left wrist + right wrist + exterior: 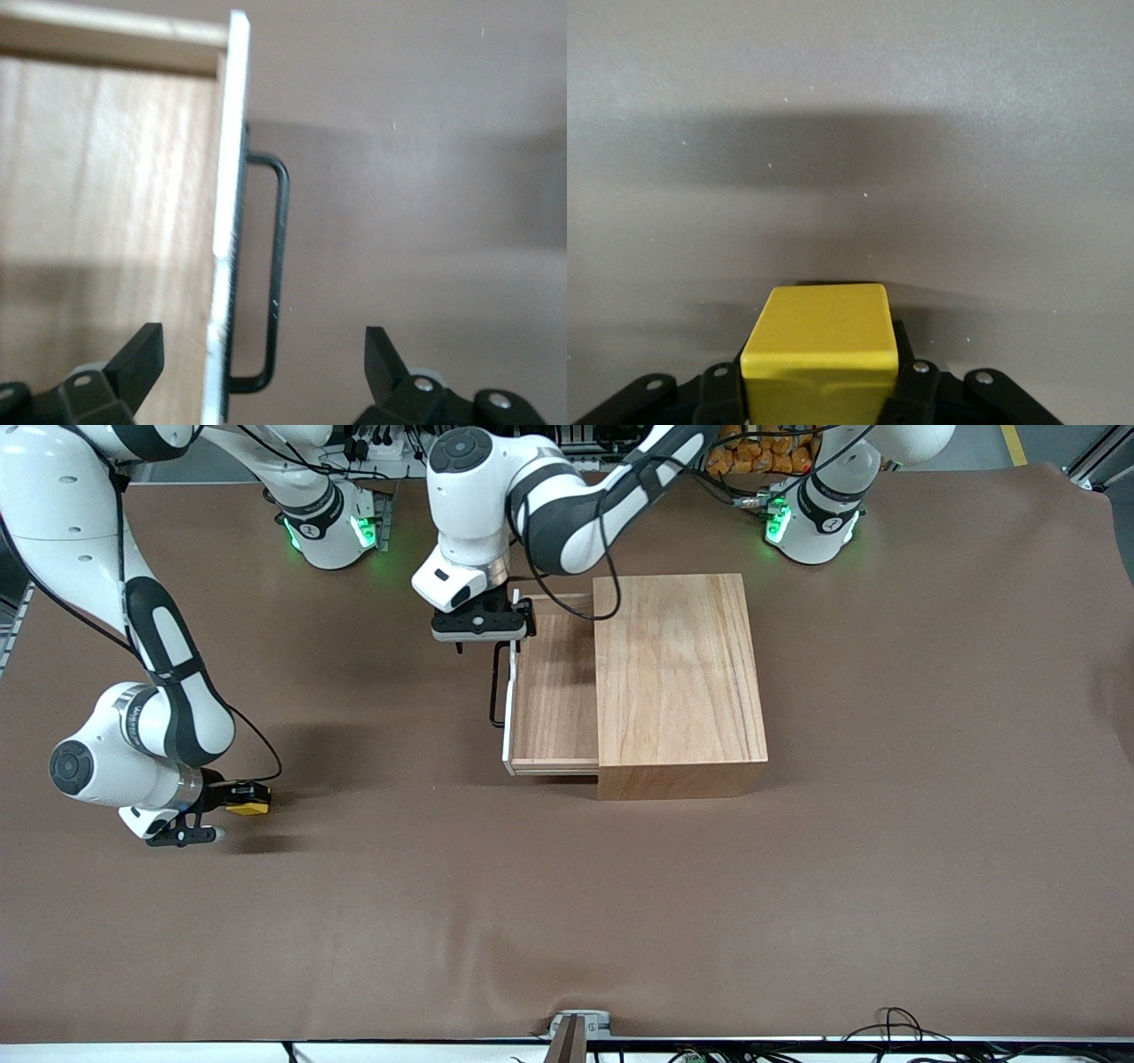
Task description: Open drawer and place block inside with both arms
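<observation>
Yellow and cube-shaped, the block [821, 350] is clamped between the closed-in fingers [913, 390] of the right gripper [237, 799], which is carried low over the brown desk [886, 886] toward the right arm's end. The right arm [159, 691] is folded down from its base at the top of the front view, with its gripper pointed almost straight down so that the block is held just over the desk. In the right wrist view only bare desk surface is seen ahead of the block, crossed by a broad shadow.

The left gripper [479, 634] is held over the front corner of the drawer [554, 691], at the end of the black wire handle [275, 292] that lies farther from the front camera. Its fingers [137, 359] are spread wide and nothing is gripped; in the left wrist view the white front edge [229, 204] and the handle are seen between them, untouched. The left arm [567, 505] is reached across from its base and bent downward at the wrist.

The drawer is pulled partway out of the wooden box [678, 682], its light-wood floor exposed. The block is kept well apart from the drawer, nearer to the front camera than the handle.
</observation>
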Motion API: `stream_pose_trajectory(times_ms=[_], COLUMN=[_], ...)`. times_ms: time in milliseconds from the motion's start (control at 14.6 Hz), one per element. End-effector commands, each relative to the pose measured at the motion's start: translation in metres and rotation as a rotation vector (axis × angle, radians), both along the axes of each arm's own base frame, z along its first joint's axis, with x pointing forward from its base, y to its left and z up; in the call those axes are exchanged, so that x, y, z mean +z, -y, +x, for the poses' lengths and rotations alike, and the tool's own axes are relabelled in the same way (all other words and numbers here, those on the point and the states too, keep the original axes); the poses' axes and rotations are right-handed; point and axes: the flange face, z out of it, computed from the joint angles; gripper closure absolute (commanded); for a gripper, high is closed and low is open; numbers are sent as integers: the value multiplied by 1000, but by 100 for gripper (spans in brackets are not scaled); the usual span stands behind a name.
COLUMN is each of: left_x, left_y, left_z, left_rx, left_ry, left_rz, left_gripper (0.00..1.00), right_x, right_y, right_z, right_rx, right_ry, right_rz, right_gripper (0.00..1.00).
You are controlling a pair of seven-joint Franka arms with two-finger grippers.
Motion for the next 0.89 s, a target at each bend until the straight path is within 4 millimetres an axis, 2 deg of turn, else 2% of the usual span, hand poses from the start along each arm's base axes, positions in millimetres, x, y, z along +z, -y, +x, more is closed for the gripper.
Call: stream_pose_trajectory(times_ms=[0, 137, 273, 410, 614, 819], left_x=[33, 51, 65, 75, 88, 103], left_y=[-28, -51, -79, -108, -150, -206], left_z=[12, 34, 59, 85, 120, 162], left_rx=[24, 22, -17, -27, -63, -102], left_ry=[-23, -24, -24, -28, -27, -67], left_rz=[20, 31, 54, 69, 85, 21], left_gripper=[0, 0, 0, 0, 0, 0], right_x=[28, 64, 110, 145, 175, 210], right_y=[1, 4, 13, 13, 13, -1], right_z=[10, 28, 49, 62, 74, 84], right_rx=[38, 68, 91, 168, 238, 282], right_ry=[23, 15, -5, 21, 77, 101], right_rz=[37, 56, 79, 82, 73, 72], right_gripper=[95, 100, 100, 100, 100, 100])
